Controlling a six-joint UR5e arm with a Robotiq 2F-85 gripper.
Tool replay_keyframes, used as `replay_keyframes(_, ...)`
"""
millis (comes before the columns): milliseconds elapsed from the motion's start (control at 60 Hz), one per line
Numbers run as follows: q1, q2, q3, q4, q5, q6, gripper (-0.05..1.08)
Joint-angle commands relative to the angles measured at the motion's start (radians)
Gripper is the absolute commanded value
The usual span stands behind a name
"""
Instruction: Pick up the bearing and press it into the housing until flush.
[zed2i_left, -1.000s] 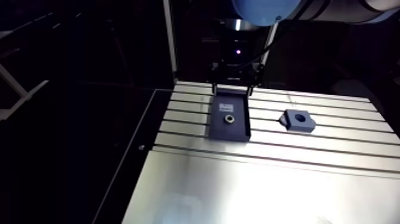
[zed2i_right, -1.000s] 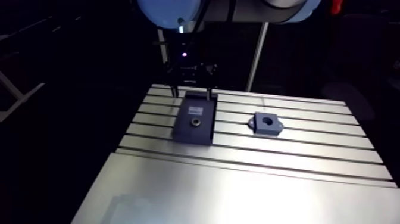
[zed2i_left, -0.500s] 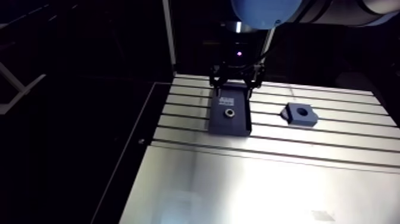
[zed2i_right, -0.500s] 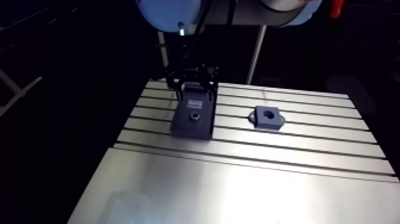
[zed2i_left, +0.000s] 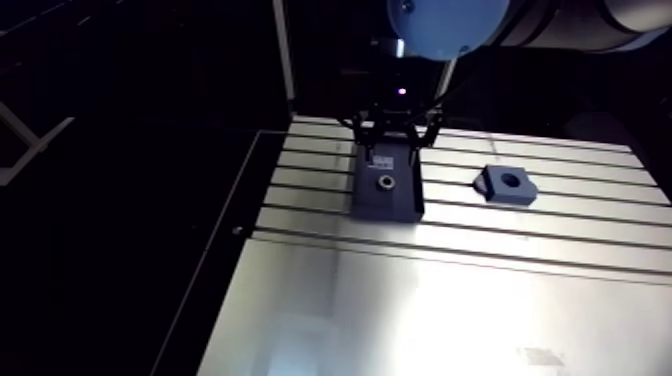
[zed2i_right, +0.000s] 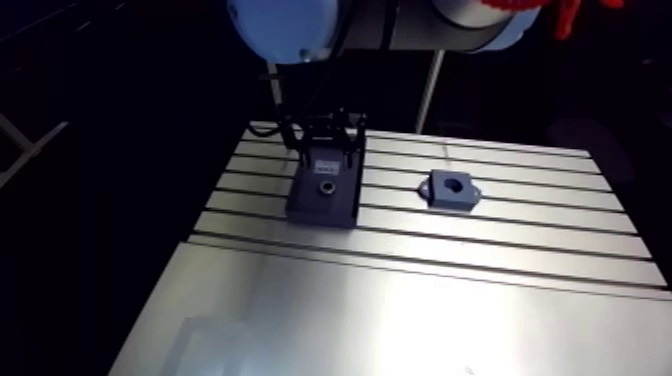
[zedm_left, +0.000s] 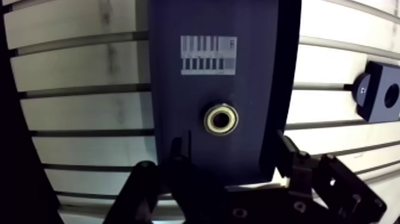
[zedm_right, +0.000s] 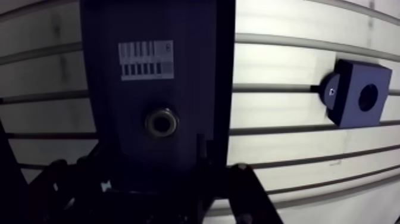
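Fingers (zedm_left: 178, 161) spread apart near the bearing (zedm_left: 221, 119)

The two fingers are wide apart and hold nothing. The small ring bearing sits just ahead of the gap between them, on a dark tray (zedm_left: 178, 77) that lies under them. The gripper (zedm_left: 232, 146) points straight down, low over the table (zedm_left: 77, 65). The blocky housing (zedm_left: 381, 95) lies well off to one side of the fingers, apart from the tray.

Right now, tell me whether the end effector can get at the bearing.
Probably yes: the end effector is open over the dark tray, the bearing lies bare just ahead of it, and nothing stands between them.
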Motion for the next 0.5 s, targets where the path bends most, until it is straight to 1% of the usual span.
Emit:
replay_keyframes(17, -0.004, 0.006, 0.02, -0.039, 0.005, -0.008, 0.26)
replay_keyframes(500, -0.016, 0.011, 0.036, -0.052, 0.006, -0.029, 0.26)
